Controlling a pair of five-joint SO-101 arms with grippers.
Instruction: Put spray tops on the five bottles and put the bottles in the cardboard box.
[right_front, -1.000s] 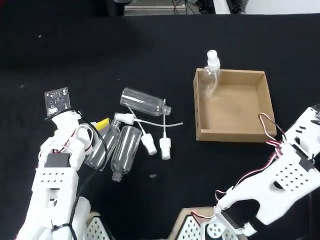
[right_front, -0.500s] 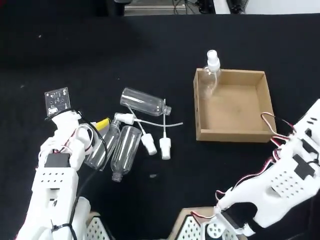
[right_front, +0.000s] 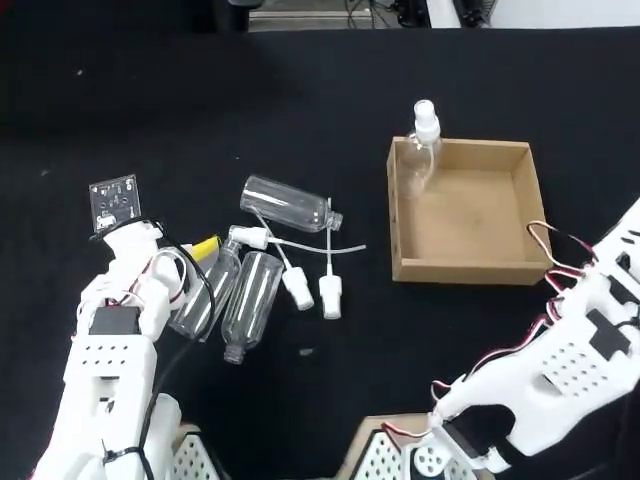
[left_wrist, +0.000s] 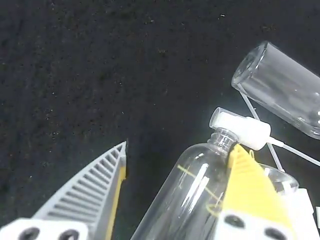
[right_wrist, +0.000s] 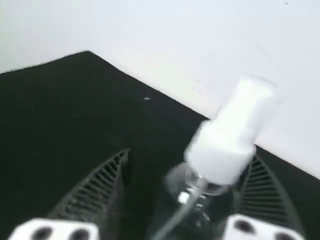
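A capped bottle (right_front: 424, 148) stands upright in the far left corner of the cardboard box (right_front: 460, 270). An uncapped bottle (right_front: 288, 205) lies left of the box. Nearer me lie another uncapped bottle (right_front: 250, 298) and a bottle with a spray top (right_front: 208, 292). Two loose spray tops (right_front: 298, 286) (right_front: 330, 296) lie beside them. My left gripper (left_wrist: 181, 146) is open, with the topped bottle (left_wrist: 192, 195) lying between its fingers against the yellow finger (left_wrist: 247, 185). My right gripper (right_wrist: 189, 156) is shut on a bottle with a white spray top (right_wrist: 227, 140), held in the air.
The table is covered in black cloth (right_front: 300, 100). The right arm (right_front: 570, 370) stretches across the near right corner, close to the box's near right corner. Thin dip tubes (right_front: 320, 248) from the loose tops lie between the bottles. Arm bases (right_front: 400, 455) sit at the near edge.
The right arm has swung a little farther right, toward the table's edge. The left arm and the bottles on the table have not moved.
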